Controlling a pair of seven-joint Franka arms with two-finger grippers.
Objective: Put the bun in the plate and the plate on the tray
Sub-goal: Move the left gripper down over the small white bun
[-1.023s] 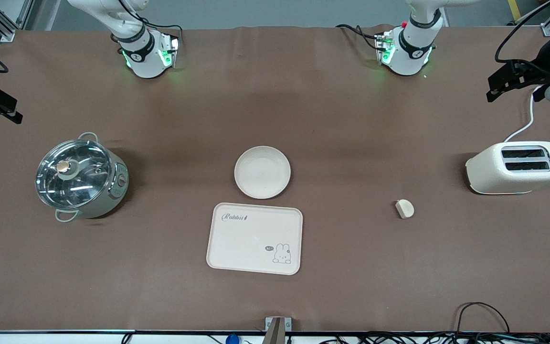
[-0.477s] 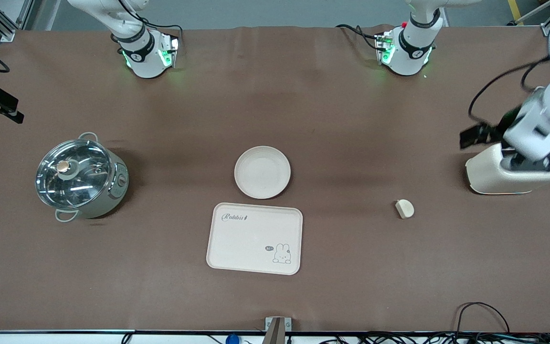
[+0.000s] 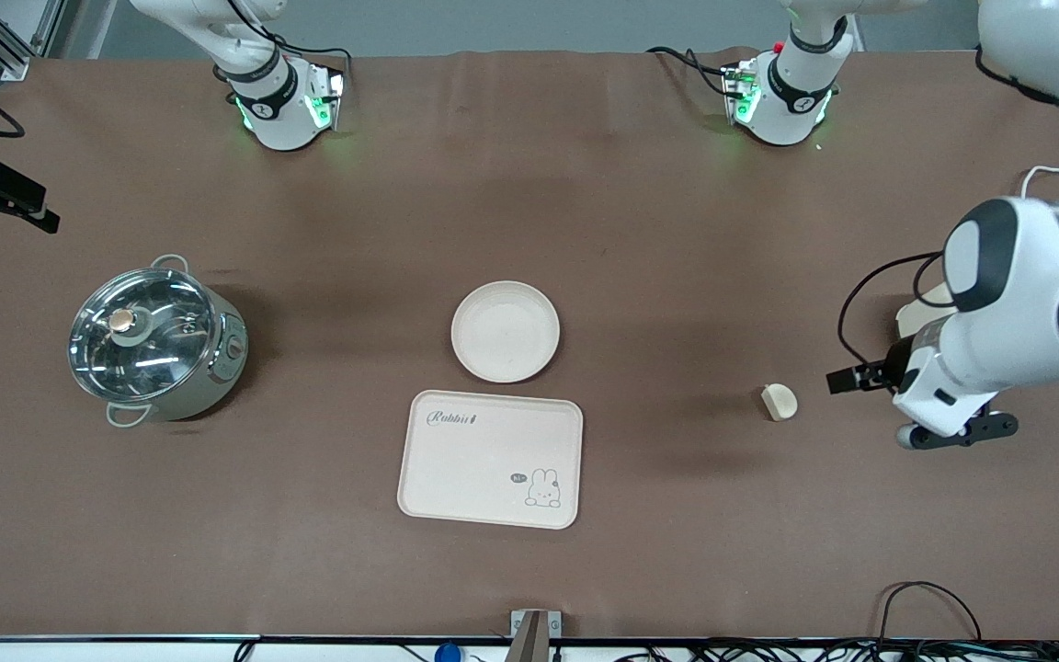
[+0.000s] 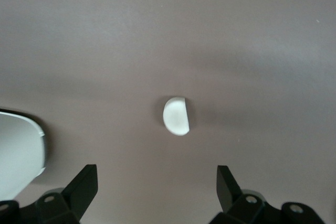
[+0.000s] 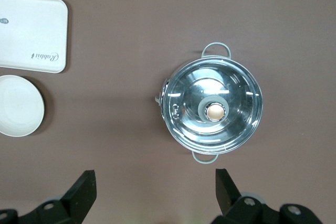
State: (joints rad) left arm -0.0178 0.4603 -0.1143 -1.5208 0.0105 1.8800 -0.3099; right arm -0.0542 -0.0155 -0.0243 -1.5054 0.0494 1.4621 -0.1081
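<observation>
Left arm bent over the left arm's end of the table, forearm folded low. Left end effector [image 4: 156, 187] up over bare table at about three o'clock from the bun [image 3: 779, 402] in the front view, fingers [image 4: 84, 182] spread wide apart, nothing between them. In the left wrist view, bun lying flat on the table ahead of the gap, clear of both fingers.

Right arm waiting. Right end effector [image 5: 155, 184] held high above the pot [image 3: 157, 340] at the right arm's end, fingers likewise wide apart and holding nothing.

Bun alone on the table, with open cloth all round it. Toaster [image 3: 920, 313] at its two o'clock, mostly hidden under the left arm. Plate [image 3: 505, 331] near mid-table, well apart from the bun at its ten o'clock, nothing on it. Tray [image 3: 490, 459] at six o'clock from the plate, nearer the front camera, a narrow strip of cloth between their rims. Pot at nine o'clock from the plate, well apart, lid on. Broad bare table between bun and plate.
</observation>
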